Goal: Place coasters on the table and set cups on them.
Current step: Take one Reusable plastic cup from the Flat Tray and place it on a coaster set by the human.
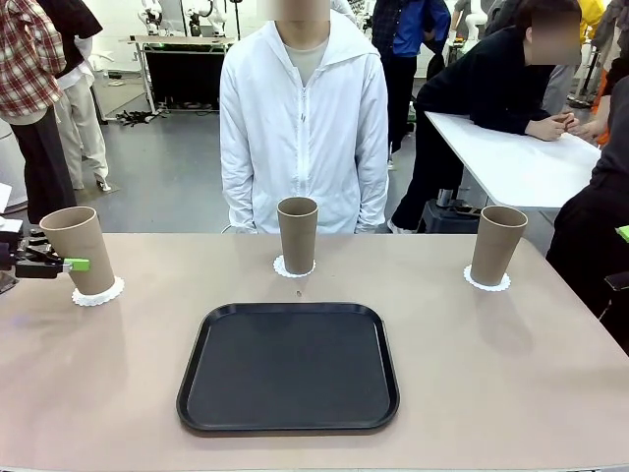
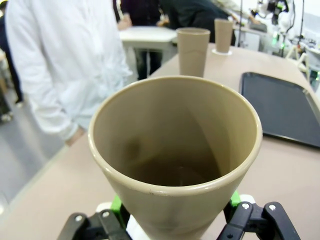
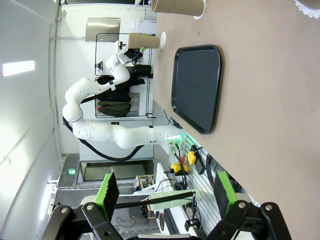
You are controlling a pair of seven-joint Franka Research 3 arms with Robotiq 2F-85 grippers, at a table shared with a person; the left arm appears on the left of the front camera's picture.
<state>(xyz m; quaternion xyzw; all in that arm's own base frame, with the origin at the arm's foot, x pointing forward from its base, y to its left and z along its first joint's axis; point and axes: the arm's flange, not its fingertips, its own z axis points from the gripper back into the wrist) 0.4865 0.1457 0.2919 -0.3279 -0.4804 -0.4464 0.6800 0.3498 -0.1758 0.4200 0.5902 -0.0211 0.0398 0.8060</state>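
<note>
Left gripper (image 1: pixel 77 264) clamps leftmost cup (image 1: pixel 81 251) low on wall; cup tilted, base over coaster (image 1: pixel 98 292) directly beneath. Long axis leans off vertical. Right gripper (image 3: pixel 165 197) wide, holding nothing, well apart.

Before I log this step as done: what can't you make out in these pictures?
- Left wrist view: the left cup hides its coaster and the left gripper pad contact.
- Front view: the left cup leans; whether its base sits flat is unclear.
- Right wrist view: the right gripper is open; the picture's edge cuts off the right coaster.
</note>
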